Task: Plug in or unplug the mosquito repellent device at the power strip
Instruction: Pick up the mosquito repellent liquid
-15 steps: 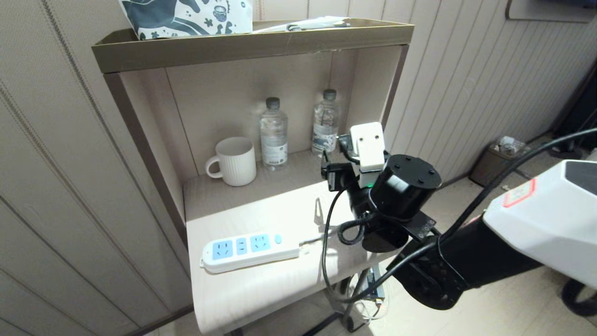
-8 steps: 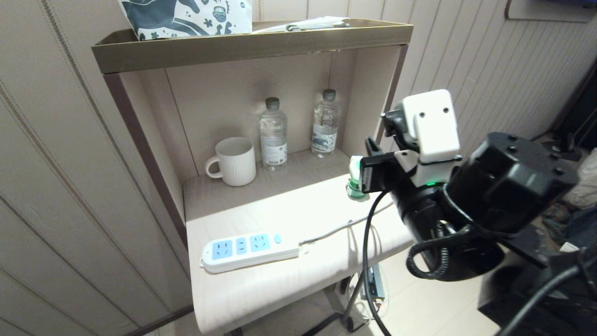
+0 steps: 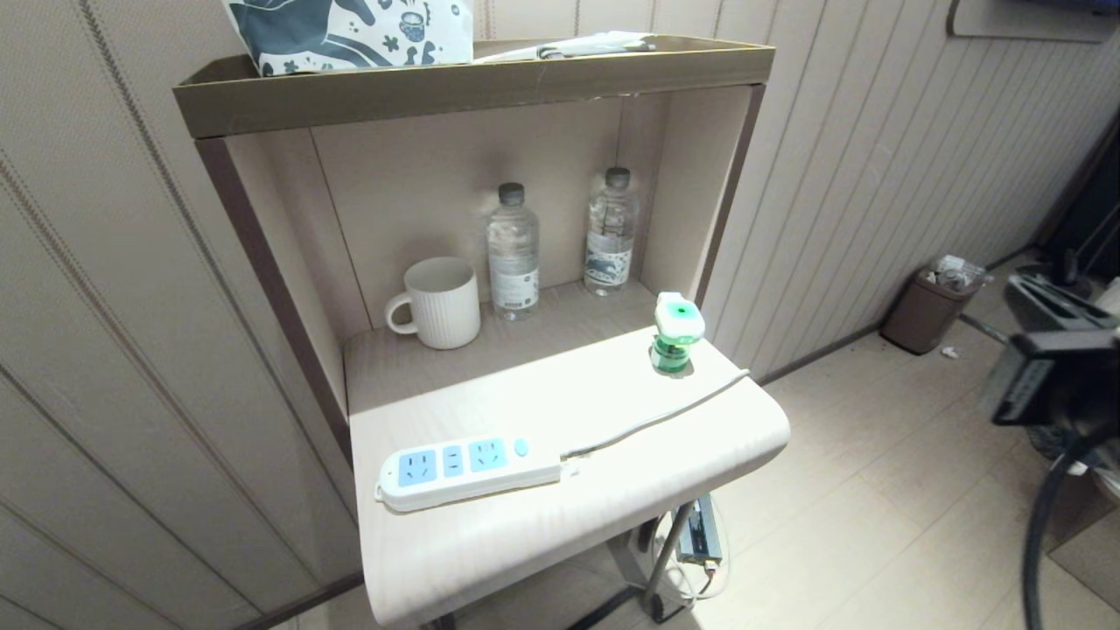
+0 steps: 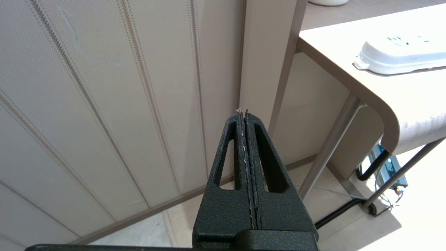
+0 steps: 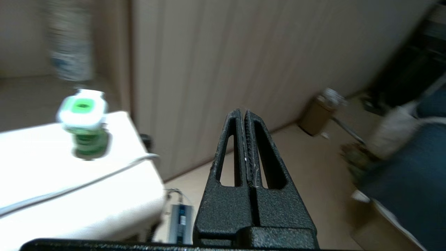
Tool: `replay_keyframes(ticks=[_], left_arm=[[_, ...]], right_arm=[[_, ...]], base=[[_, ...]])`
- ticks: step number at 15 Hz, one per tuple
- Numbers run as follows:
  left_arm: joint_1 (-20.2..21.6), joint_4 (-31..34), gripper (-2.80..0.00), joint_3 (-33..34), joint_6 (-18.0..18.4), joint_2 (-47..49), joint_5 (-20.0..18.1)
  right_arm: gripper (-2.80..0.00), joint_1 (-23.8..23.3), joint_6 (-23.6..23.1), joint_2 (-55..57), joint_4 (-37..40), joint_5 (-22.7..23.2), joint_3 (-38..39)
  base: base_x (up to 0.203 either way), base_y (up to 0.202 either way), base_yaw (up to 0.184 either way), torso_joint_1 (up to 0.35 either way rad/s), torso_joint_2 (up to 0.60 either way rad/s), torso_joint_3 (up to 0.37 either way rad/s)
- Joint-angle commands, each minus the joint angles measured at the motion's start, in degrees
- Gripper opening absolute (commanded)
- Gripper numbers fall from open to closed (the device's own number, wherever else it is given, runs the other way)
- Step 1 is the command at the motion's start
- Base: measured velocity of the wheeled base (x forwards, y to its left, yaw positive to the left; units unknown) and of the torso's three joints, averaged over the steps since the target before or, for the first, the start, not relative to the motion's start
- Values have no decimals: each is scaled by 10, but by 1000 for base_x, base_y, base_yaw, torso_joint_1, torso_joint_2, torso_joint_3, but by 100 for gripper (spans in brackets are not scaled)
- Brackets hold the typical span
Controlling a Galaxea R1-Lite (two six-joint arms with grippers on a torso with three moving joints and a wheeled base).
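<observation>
Taking the long flat white plastic power strip (image 3: 470, 471) with its light-blue socket faces as the landmark, it lies nearest, along the front of the pale wood-grain side table (image 3: 542, 534), all sockets bare, so the unplugging looks done. Its thin white cord (image 3: 656, 418) trails off the strip's button end toward the table's far right edge. Beyond that cord stands the mosquito repellent device (image 3: 675, 332), a glossy white rounded head with a green centre on a translucent green bottle, upright and free of the strip, likely parked there out of the way. Further back sit a ribbed white ceramic mug (image 3: 442, 302) and two clear plastic water bottles (image 3: 514, 251). The right gripper (image 5: 243, 115), matte black textured fingers pressed together and empty, hangs off the table's right side; the left gripper (image 4: 243, 114), likewise closed, is parked low beside the table's left edge.
</observation>
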Motion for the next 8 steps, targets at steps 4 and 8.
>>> replay_keyframes(ticks=[4,8], left_arm=[[0,0,-280,0,0,1,0],[0,0,-280,0,0,1,0]], right_arm=[[-280,-265,2,-226,81,-10,136],[-280,-400,5,-331,126,-5,238]], base=[[0,0,0,0,0,0],[0,0,0,0,0,0]])
